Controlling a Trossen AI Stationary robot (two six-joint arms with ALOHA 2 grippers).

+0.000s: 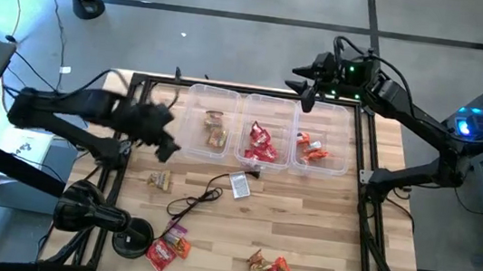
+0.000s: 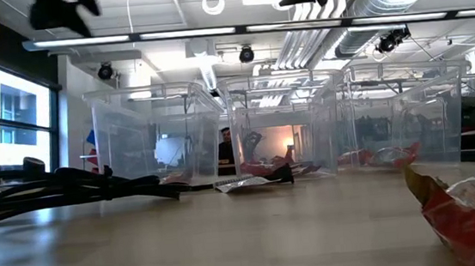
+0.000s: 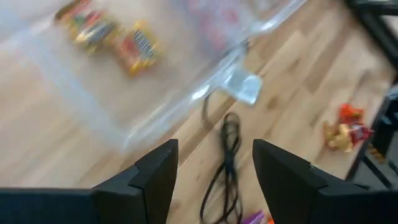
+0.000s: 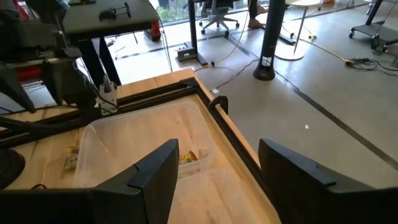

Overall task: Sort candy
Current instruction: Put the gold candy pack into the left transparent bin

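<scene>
Hovering with fingers half open and empty, the left gripper (image 1: pixel 161 135) hangs just beside the left bin (image 1: pixel 207 122); a brown/gold candy (image 1: pixel 160 179) lies on the table (image 1: pixel 322 227) just below it, more red pieces (image 1: pixel 167 246) nearer the front edge. Such crinkly wrappers look light, soft and slippery, best pinched across the middle. Farther right, the right gripper (image 1: pixel 306 88), likewise half open and empty, waits over the bins' far rim.

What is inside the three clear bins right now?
Left bin: brown/gold candy. Middle bin: red candy. Right bin: orange-red candy. The left hand overlaps the left bin's edge, hiding that corner.
</scene>
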